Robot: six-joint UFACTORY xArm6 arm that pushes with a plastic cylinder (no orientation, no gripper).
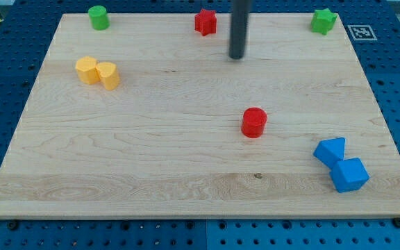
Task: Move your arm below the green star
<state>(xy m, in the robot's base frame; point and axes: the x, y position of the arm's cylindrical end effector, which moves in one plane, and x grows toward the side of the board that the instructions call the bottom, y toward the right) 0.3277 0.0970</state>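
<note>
The green star (323, 21) sits at the view's top right corner of the wooden board (151, 160). My tip (237, 57) is the lower end of a dark rod coming down from the view's top. It stands well to the left of the green star and a little lower in the view, just right of and below the red star (205, 21). It touches no block.
A green cylinder (98, 17) is at the top left. A yellow hexagon (86, 69) and a yellow heart (108, 75) touch at the left. A red cylinder (253, 122) is right of centre. Two blue blocks (330, 151) (348, 174) sit at the bottom right.
</note>
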